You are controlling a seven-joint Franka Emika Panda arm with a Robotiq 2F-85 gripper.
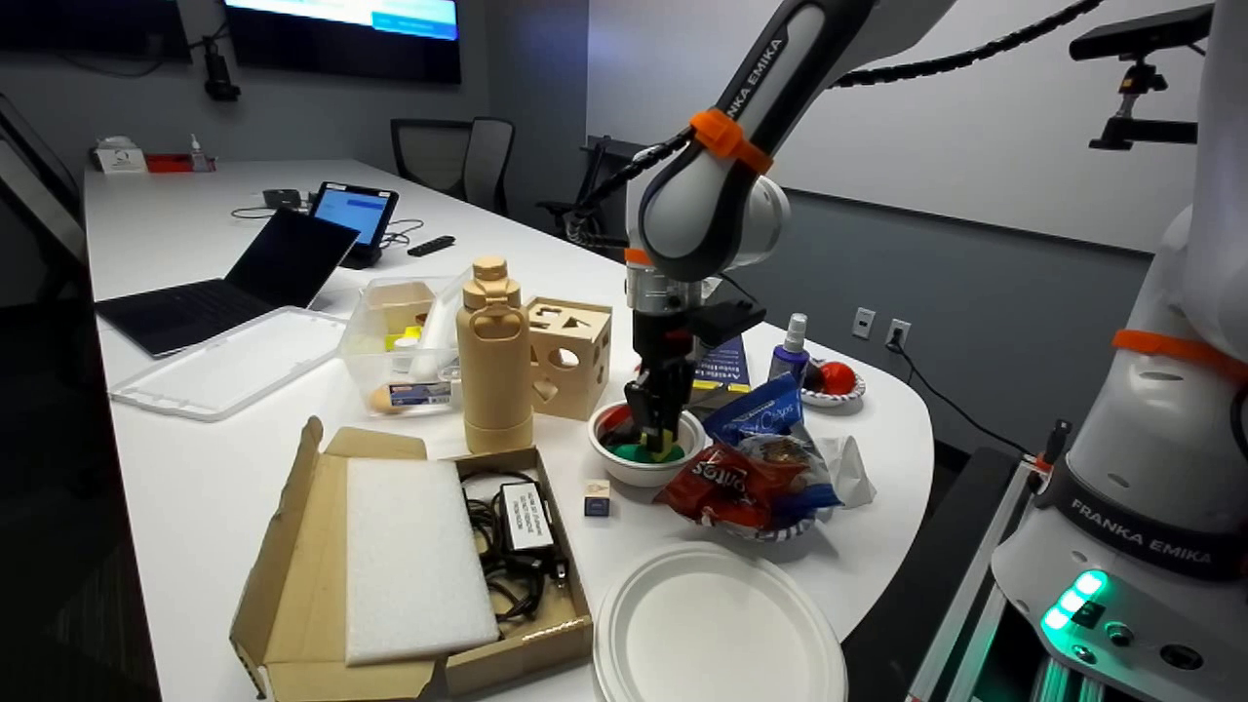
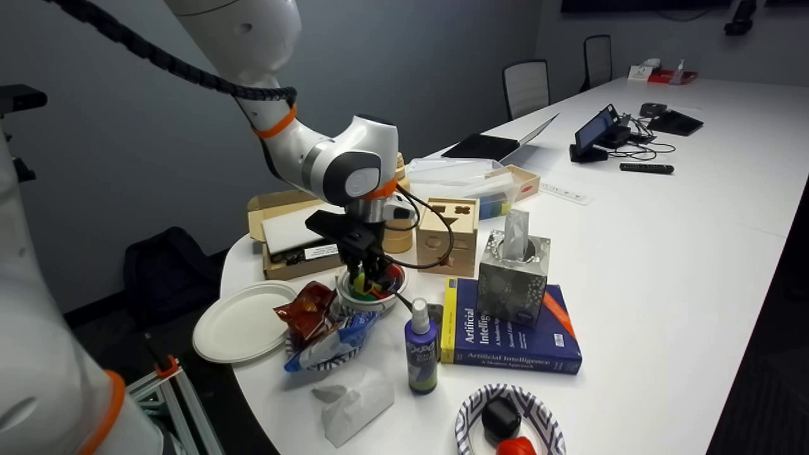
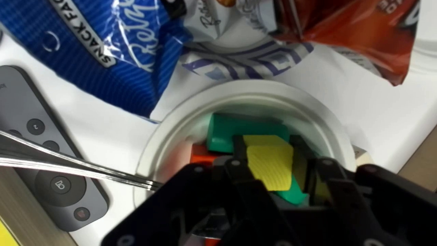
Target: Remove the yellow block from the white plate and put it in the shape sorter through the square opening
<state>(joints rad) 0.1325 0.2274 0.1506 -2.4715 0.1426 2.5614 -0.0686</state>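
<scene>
In the wrist view the robot's gripper [image 3: 269, 147] is pinching the yellow block [image 3: 269, 167], one dark finger against its left side and one against its right. The block is inside the white bowl [image 3: 244, 89], over a green block [image 3: 239, 128]; whether those two touch is hard to tell from above. A red block [image 3: 203, 155] also lies in the bowl, left of the green one. Left of the bowl, a grey remote control [image 3: 47, 191] lies on the table [image 3: 92, 130]. A blue snack bag [image 3: 99, 58] shows on the left past the rim and a red snack bag [image 3: 358, 37] on the right, with the edge of a patterned paper plate [image 3: 245, 63] between them.

In an exterior view the robot arm [image 1: 682, 210] reaches down with its fingertips in the bowl. The wooden box [image 1: 583, 366], with shaped holes in its top and side, stands just beyond the bowl on the left. A tan bottle [image 1: 495, 390] stands upright in front of its left edge. On the near side of the bowl sits a tiny cube [image 1: 598, 499], and nearer still a large white paper plate [image 1: 721, 634]. At the near left is an open cardboard box [image 1: 292, 585] with black cables [image 1: 512, 570] in it.

In an exterior view a spray bottle [image 2: 421, 363] stands upright, and to its right a tissue box [image 2: 513, 291] sits on a thick blue book [image 2: 543, 338]. A crumpled tissue [image 2: 357, 404] lies near left of the spray bottle. The wooden box stands beyond the bowl, to the right.
</scene>
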